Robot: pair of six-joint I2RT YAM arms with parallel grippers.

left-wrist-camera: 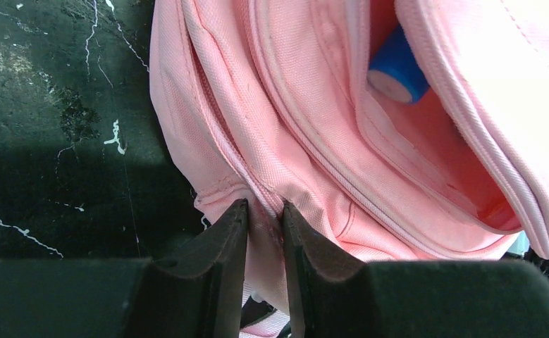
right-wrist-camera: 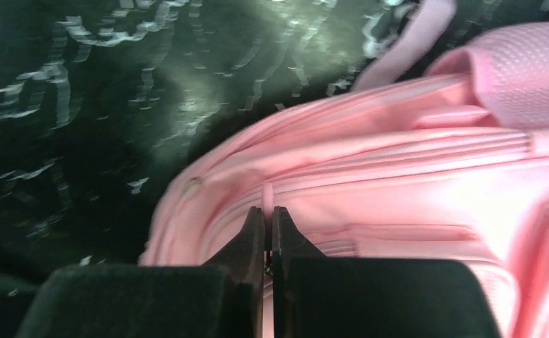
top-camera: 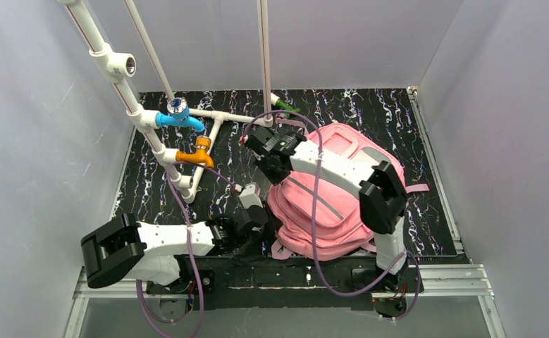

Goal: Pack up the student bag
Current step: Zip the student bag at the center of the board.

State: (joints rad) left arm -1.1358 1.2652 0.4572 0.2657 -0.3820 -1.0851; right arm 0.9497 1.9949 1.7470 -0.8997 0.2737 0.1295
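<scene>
My left claw (left-wrist-camera: 264, 208) is clenched on a fold of the student bag (top-camera: 296, 211), and pink cloth beside a zip seam bunches up between my two dark fingers (left-wrist-camera: 218, 246). My right claw (right-wrist-camera: 267, 211) is squeezed fully together at the bag's left edge, about midway up, its tips nipping a thin pink zip tab (right-wrist-camera: 266, 196) that stands up out of them toward 12 o'clock. From above, the bag lies flat on the black, white-veined table (top-camera: 151, 183), filling the table's 3 to 5 o'clock part, front pockets and grey trim facing up. My left arm reaches in from 8 o'clock to the bag's near left corner. My right arm lies over the top of the bag toward 11 o'clock. In my left wrist view the bag fills everything from 12 to 5 o'clock, with a compartment gaping open at 2 o'clock. Inside that opening sits a blue cylinder (left-wrist-camera: 398, 67) with a pale round end turned toward me; whether it carries a label I cannot tell. In my right wrist view a padded mesh shoulder strap (right-wrist-camera: 532, 63) shows at 2 o'clock, and a narrow pink strap (right-wrist-camera: 412, 42) trails off over the table at 1 o'clock. A white pipe frame (top-camera: 218, 130) with blue and orange fittings stands on the table at 10 to 11 o'clock, well apart from the bag.
</scene>
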